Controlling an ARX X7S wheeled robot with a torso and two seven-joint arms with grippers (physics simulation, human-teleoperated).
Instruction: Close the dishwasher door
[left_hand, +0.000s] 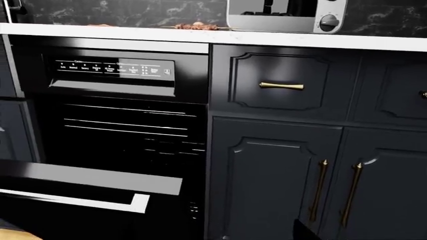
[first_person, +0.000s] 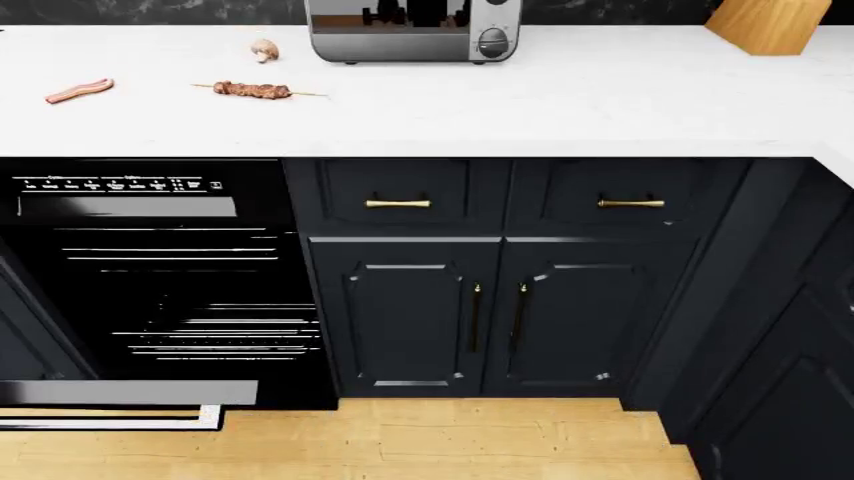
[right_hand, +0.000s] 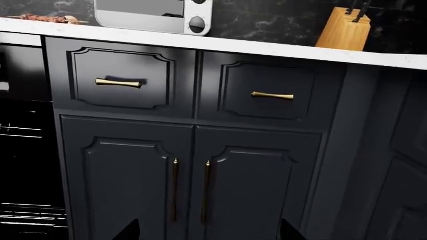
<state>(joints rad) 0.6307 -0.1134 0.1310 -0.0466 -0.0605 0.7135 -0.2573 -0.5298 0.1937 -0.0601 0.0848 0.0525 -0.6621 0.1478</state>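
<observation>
Dishwasher stands open beneath the white countertop (first_person: 534, 110).
The dishwasher door (first_person: 127, 393) hangs lowered at 8 o'clock, racks (first_person: 220, 335) exposed; navy cabinets (first_person: 407, 315) sit at 5 o'clock. The right gripper is spread open.

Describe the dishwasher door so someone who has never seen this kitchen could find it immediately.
Start at the white countertop and go to the black dishwasher at its left end, its wire racks exposed. The dishwasher door hangs open at the bottom, swung down toward the wooden floor. Unlike the navy cabinet doors with brass handles beside it, it is a flat glossy panel edged by a long silver bar handle.
</observation>
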